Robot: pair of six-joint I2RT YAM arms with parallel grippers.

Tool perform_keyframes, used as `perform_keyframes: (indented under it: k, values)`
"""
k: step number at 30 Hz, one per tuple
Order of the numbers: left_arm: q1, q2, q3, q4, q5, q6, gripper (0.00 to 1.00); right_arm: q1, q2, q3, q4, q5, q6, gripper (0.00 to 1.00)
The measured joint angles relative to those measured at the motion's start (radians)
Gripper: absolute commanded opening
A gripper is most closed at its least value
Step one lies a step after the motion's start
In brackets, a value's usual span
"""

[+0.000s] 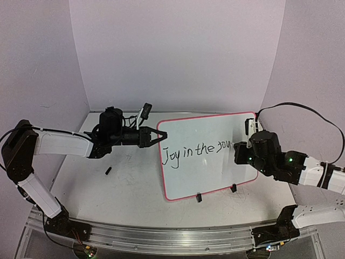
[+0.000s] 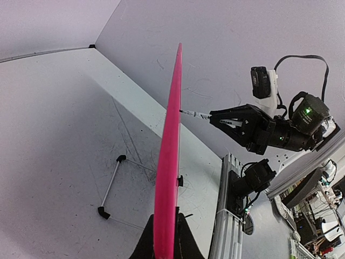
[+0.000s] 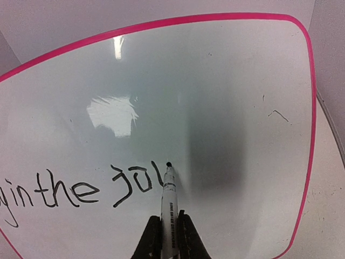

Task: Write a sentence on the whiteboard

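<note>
The whiteboard [image 1: 210, 167] stands tilted up on the desk [image 1: 129, 189] between the two arms, its lower long edge down on the surface with two small black clips [image 1: 198, 197] on it. The left pincer [image 1: 156, 136] is pressed together on the board's left pink edge, which the left wrist view shows as a thin strip [image 2: 170, 145] running up from between the fingers [image 2: 144, 245]. The right pincer [image 3: 169, 229] pinches a black-tipped marker [image 3: 169, 205], its tip touching the board just after the handwritten "Joy in the jou". Bare white surface lies to the right of the tip as far as the pink border, and wide bare bands lie above and below the line. The board's far right corner sits near the right wall. A small black piece [image 1: 108, 171] lies on the desk, left of the board.
</note>
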Motion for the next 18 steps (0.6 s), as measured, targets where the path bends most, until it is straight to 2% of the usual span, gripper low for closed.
perform_keyframes:
  k: [18]
  values:
    - [0.000, 0.000, 0.000, 0.000, 0.002, 0.000, 0.00, -0.002, -0.002, 0.002, 0.000, -0.004, -0.003, 0.00]
